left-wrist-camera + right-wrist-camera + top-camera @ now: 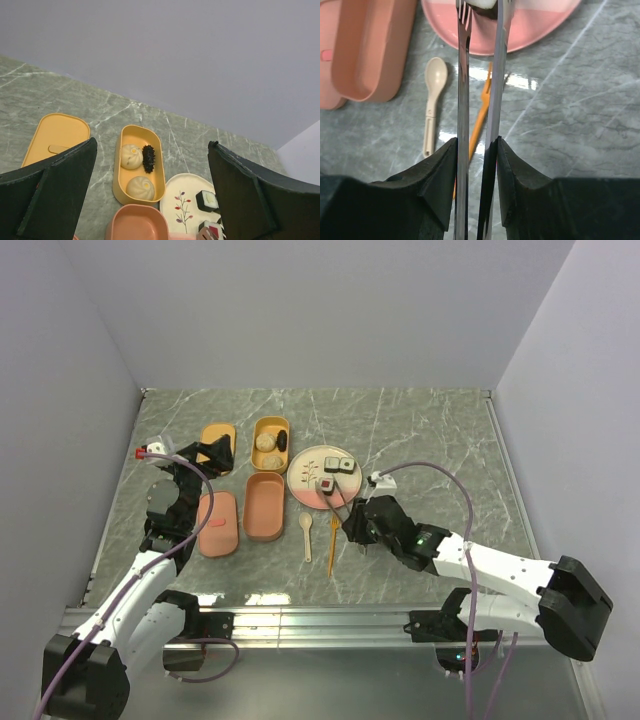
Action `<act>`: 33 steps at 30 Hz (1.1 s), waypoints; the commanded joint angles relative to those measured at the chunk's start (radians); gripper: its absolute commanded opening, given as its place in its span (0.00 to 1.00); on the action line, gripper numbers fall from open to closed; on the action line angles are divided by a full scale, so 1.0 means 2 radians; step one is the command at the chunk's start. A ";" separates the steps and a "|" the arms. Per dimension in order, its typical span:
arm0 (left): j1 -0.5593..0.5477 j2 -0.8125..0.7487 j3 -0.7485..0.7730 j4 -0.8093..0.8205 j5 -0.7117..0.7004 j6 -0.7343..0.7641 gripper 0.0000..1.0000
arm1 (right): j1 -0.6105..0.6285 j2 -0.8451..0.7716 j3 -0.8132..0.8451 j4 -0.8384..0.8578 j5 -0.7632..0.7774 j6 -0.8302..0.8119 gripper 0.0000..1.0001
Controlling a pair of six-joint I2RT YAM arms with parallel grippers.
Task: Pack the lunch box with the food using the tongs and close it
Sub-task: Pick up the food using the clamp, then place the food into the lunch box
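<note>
My right gripper is shut on the grey metal tongs, squeezing both arms. The tong tips reach onto the cream-and-pink plate and flank a red-centred sushi roll. A green-centred roll lies farther back on the plate. The yellow lunch box tray holds two beige buns and a dark brown piece. An empty pink tray sits in front of it. My left gripper hangs open above the lids.
A yellow lid and a pink lid lie left of the trays. A beige spoon and an orange fork lie in front of the plate, under the tongs. Walls close in on three sides.
</note>
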 commanded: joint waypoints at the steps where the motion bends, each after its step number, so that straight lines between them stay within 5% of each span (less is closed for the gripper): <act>1: 0.003 -0.009 -0.002 0.014 0.010 -0.006 0.99 | 0.011 -0.013 0.034 0.009 0.020 -0.012 0.27; 33: 0.003 -0.007 -0.002 0.013 0.007 -0.005 0.99 | 0.068 0.154 0.170 0.094 -0.087 -0.086 0.27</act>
